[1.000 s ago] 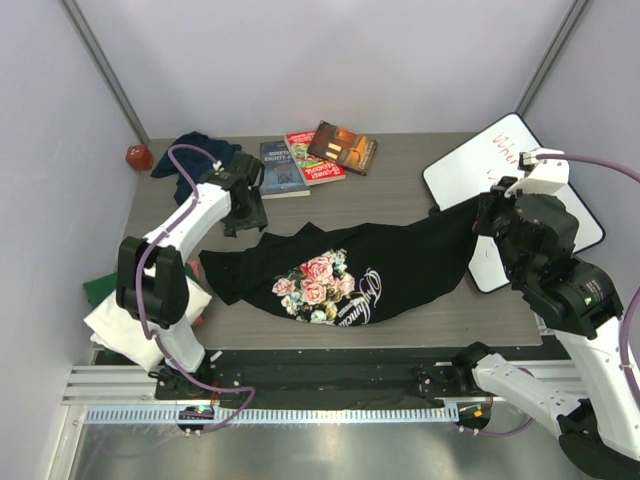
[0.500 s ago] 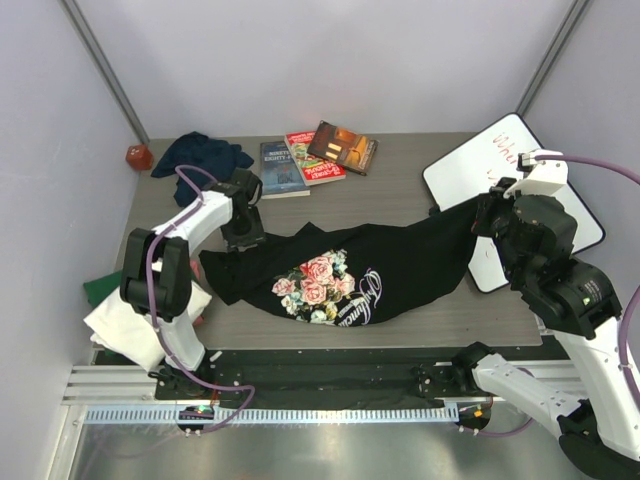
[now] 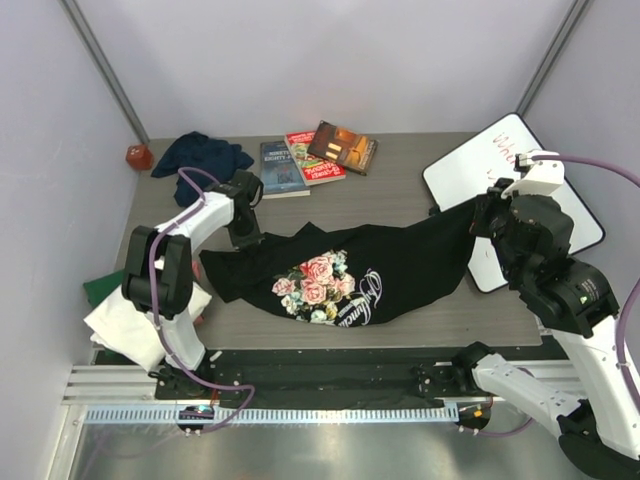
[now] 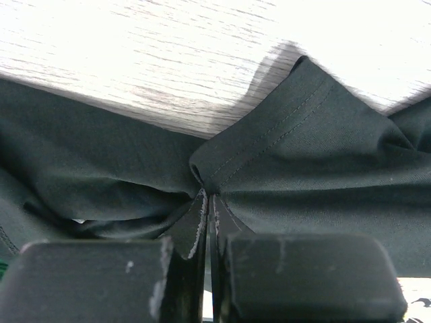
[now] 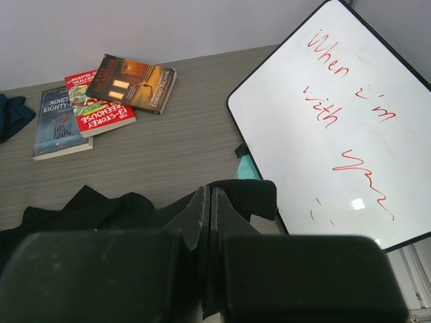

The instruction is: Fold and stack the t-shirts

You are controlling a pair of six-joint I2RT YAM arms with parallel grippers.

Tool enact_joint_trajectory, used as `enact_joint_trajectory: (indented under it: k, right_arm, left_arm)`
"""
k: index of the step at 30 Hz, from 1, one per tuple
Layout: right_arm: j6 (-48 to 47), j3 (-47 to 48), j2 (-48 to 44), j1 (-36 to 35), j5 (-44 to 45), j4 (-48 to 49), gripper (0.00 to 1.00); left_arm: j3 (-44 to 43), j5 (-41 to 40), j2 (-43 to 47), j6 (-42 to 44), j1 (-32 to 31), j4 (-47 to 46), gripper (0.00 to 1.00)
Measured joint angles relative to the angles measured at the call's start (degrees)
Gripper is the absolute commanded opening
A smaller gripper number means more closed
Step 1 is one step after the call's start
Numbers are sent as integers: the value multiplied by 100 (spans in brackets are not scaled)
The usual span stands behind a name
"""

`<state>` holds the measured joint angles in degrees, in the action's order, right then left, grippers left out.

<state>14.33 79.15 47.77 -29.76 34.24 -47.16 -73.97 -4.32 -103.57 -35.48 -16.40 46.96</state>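
- Our left gripper [image 4: 207, 210] pinches the black shirt [image 3: 340, 270] toward the left table [image 3: 400, 190] edge.
- Our right gripper [image 5: 209, 202] clamps its opposite end, to spread it.

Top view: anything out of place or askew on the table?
Yes. The whiteboard sits askew, overhanging the table's right edge. The navy shirt lies crumpled and unfolded at the far-left corner. The three books at the back are fanned out and overlap each other.

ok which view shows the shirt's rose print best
Top external: the rose print sits fully in sight on the black shirt. Left wrist shows only plain dark cloth with a hem; right wrist just a bunched black edge.
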Motion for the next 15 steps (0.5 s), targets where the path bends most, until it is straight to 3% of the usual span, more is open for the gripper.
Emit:
enact_joint_trajectory:
  k: [8,15]
  right_arm:
    - [0,0,0,-2,-37,4,1]
    - [44,-11,0,0,-55,15,1]
  left_arm:
    - [-210,-87,85,17,0,35,0]
    - [-341,-103,732,-7,-9,144,0]
